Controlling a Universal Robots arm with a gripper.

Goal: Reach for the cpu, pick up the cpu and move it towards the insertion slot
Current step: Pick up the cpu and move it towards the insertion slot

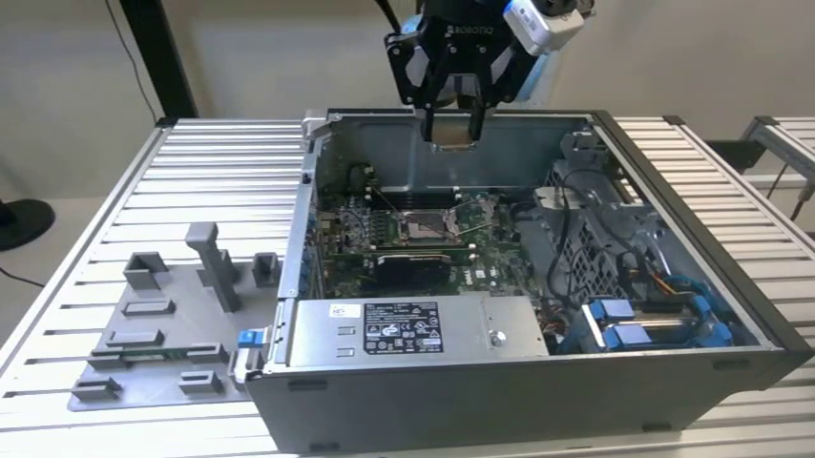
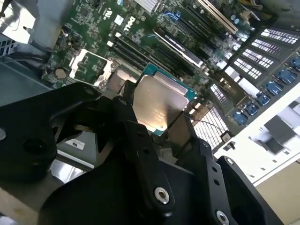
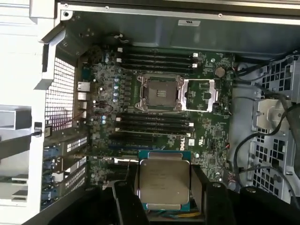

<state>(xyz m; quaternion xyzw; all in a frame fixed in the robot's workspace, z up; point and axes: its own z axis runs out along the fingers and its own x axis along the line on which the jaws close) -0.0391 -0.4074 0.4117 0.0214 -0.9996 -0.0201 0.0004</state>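
Observation:
The cpu [image 1: 455,143] is a flat square chip with a pale silver face and a teal rim. My gripper [image 1: 455,132] is shut on it, high over the board inside the open computer case [image 1: 535,391]. In both wrist views the cpu [image 3: 163,180] [image 2: 157,101] sits between the black fingers [image 3: 123,199], face up towards the cameras. The insertion slot [image 1: 427,225] [image 3: 158,93] lies below on the green board, a metal-framed socket with a brownish centre. Its load plate [image 3: 200,95] is swung open beside it.
A silver power supply [image 1: 407,329] fills the case's front. Cables and blue drive bays [image 1: 650,320] crowd the exterior view's right. A grey plastic tray [image 1: 166,324] with upright blocks rests on the slatted table [image 1: 217,172], to the exterior view's left.

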